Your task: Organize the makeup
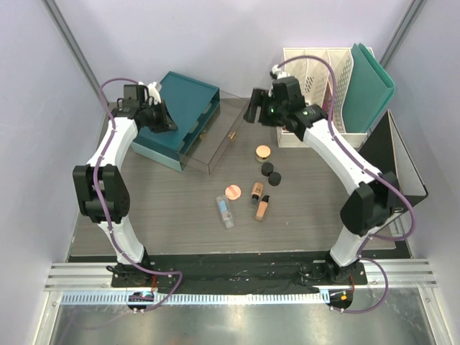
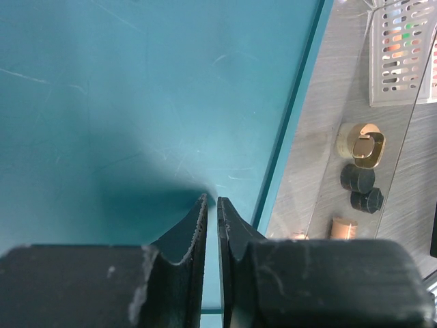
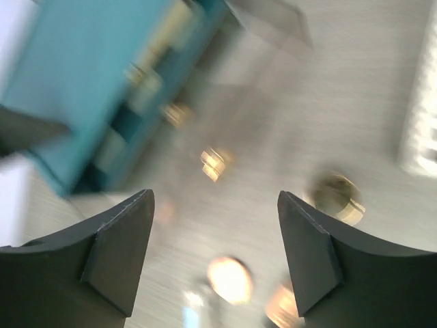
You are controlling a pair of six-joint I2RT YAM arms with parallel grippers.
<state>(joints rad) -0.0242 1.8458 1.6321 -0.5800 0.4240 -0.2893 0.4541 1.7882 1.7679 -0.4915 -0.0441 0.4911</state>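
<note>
The makeup lies loose mid-table: a tan jar (image 1: 263, 152), two black jars (image 1: 267, 169), a round pink compact (image 1: 231, 192), a clear tube (image 1: 226, 212), a tan bottle (image 1: 256, 192) and a peach bottle (image 1: 262, 208). My left gripper (image 1: 162, 118) is over the teal drawer unit (image 1: 180, 108). Its jaws (image 2: 212, 199) are almost together with nothing between them, just above the teal top (image 2: 136, 102). My right gripper (image 1: 251, 108) is raised behind the makeup, open and empty (image 3: 215, 198). Its blurred view shows the compact (image 3: 229, 279) and the tan jar (image 3: 336, 195) below.
A clear acrylic drawer box (image 1: 215, 136) stands against the teal unit's right side. White file holders (image 1: 316, 86) with a teal folder (image 1: 370, 86) stand at the back right. A dark box (image 1: 402, 165) is at the right edge. The left wrist view shows a file holder (image 2: 403, 51) and the jars (image 2: 357, 179).
</note>
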